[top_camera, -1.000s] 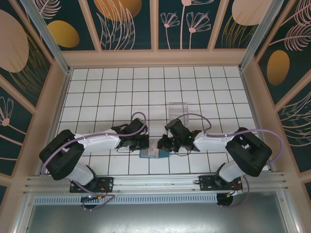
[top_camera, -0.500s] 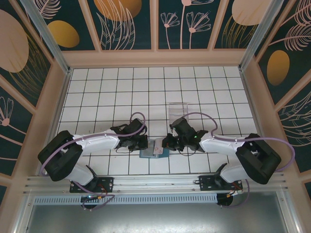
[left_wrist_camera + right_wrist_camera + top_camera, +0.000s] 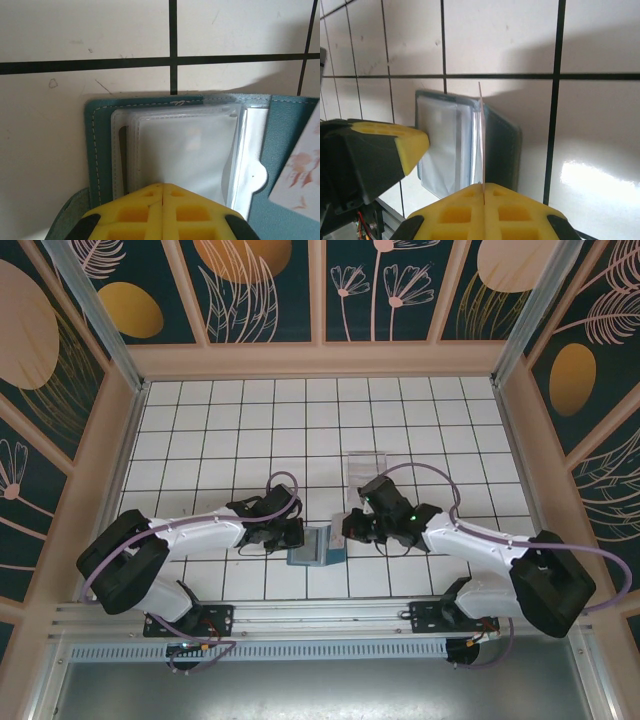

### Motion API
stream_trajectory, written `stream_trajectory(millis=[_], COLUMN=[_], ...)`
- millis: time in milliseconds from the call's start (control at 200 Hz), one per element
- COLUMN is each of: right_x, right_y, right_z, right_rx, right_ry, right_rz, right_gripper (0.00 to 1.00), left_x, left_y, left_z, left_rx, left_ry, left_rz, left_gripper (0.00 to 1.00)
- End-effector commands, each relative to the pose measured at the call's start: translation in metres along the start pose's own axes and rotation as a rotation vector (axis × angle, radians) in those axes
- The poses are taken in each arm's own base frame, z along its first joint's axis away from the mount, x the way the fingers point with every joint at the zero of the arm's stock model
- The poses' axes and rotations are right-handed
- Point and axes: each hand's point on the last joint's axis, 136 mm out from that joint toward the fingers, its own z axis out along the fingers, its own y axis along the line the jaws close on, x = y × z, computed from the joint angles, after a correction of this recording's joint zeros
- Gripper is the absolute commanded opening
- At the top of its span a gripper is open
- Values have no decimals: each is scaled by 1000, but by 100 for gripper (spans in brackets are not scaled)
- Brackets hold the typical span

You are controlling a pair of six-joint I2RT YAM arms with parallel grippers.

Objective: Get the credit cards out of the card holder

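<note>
The teal card holder [image 3: 314,547] lies open on the tiles between the arms, its clear sleeves [image 3: 185,145] facing up inside the teal cover [image 3: 97,145]. My left gripper [image 3: 163,185] is shut, its yellow tips resting on the left sleeves with nothing seen between them. My right gripper [image 3: 484,185] is shut on a thin pale credit card [image 3: 481,130], seen edge-on and standing up over the holder [image 3: 502,145]. The same flower-printed card [image 3: 300,175] shows at the right of the left wrist view. The left gripper's fingers [image 3: 395,145] appear beside the sleeves.
A clear plastic tray [image 3: 367,465] stands on the tiles just behind the right gripper [image 3: 347,528]. Wooden walls ring the white tiled floor [image 3: 230,430]. The metal rail with the arm bases [image 3: 320,618] runs along the near edge.
The right gripper has closed fully on the card and drawn it up and back from the holder, its arm swinging out to the right. The left gripper has stayed on the holder.
</note>
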Motion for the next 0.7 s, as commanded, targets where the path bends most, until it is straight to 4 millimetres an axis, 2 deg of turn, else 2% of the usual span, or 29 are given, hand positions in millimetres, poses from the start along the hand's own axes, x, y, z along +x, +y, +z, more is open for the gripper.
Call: stream_trajectory(millis=[0,145,295,525,696], right_x=[-16,-32,-53,-59,-64], right_y=[4,13,25,45,38], right_z=[-13,-24,-36,-60,-72], right_rx=[19,39,67,84,198], right_ry=[-59,-109,-176,-221,-165], right_rz=[-51,-159,-381,-1002,-1352], right_gripper=[5,5,4,0,0], left_x=[4,3,4,4,3], left_y=[4,3,3,3,3], left_z=[-4,-4,-4,-3,-2], left_rx=[-5,-1,-2,0,1], left_ry=[7,3,2,5,4], left_rz=[-15,-12,-10,-1,5], left_gripper=[7,7,8,7,7])
